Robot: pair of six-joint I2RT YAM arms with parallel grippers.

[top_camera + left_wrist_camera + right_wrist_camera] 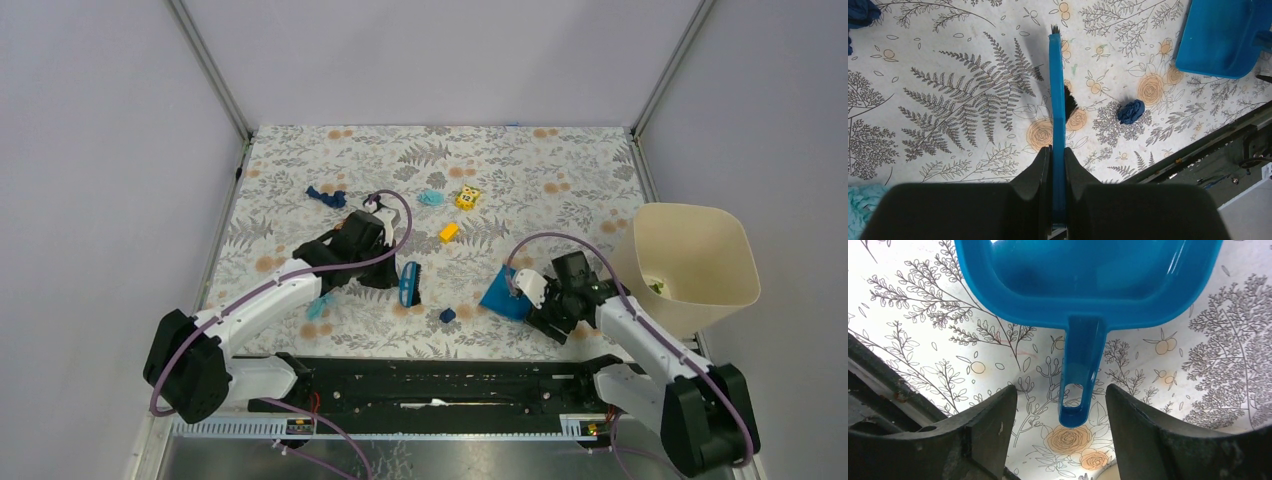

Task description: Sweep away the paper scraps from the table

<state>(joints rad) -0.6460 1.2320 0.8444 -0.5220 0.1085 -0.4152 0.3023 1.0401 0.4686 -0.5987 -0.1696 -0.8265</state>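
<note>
Because the small dark blue crumpled paper wad [1131, 111] lies on the bristle side of the thin blue plastic hand brush [1057, 90], between it and the smooth blue plastic dustpan [1220, 37], the coming stroke looks like a sideways push toward the robot's right. The brush's long axis runs straight out from the left gripper [1058, 150], roughly crosswise to that path, with its short black bristles [1069, 102] facing the wad. The left gripper pinches the brush handle edge-on, a black finger flat against each face. The right gripper [1059, 392] is spread wide on either side of the dustpan's slotted handle [1080, 375]. Printed cloth shows in both gaps, so the pan lies loose on the table [560, 160], a white cloth with grey ferns and orange flowers. The left arm is nearer the wad and the right arm nearer the pan, which probably wants gripping before anything is swept in. The wad looks light and wrinkly, likely to roll or skip. Other scraps lie well apart: a light cyan wad [432, 198] and a dark blue scrap [327, 195] farther up the table, and a second cyan wad [320, 307] beside the left forearm.
</note>
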